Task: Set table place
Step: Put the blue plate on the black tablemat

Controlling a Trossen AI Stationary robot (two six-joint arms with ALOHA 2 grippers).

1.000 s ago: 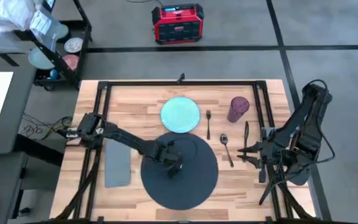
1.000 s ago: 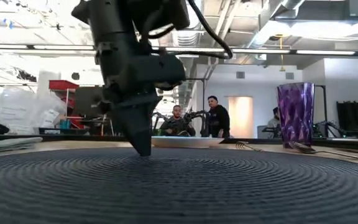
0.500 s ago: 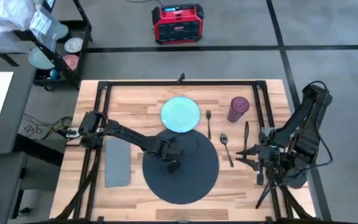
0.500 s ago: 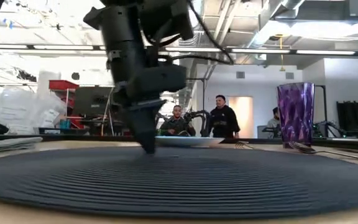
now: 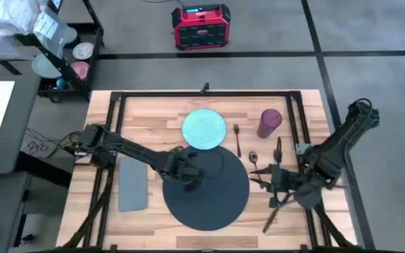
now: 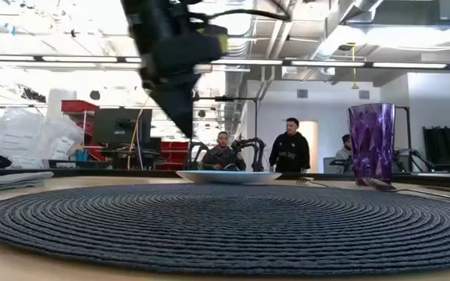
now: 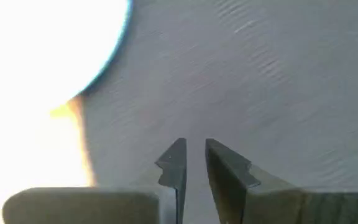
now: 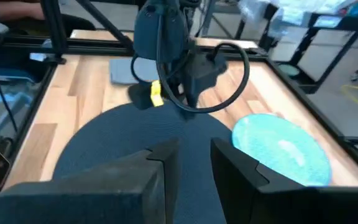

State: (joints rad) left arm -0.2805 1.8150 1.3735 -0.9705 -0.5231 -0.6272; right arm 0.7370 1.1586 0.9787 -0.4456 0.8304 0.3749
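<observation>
The big dark grey round woven mat (image 5: 206, 191) lies mid-worktop toward the front edge; the left end effector (image 5: 190, 176), nearly closed and empty above it, might snag and shift it if it dips.

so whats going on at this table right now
A two-armed robot is setting a place. The left gripper hovers over the big dark grey round mat, holding nothing. The right gripper reaches in near the metal spoon. The teal round plate, metal fork and purple cup sit beyond the mat.
</observation>
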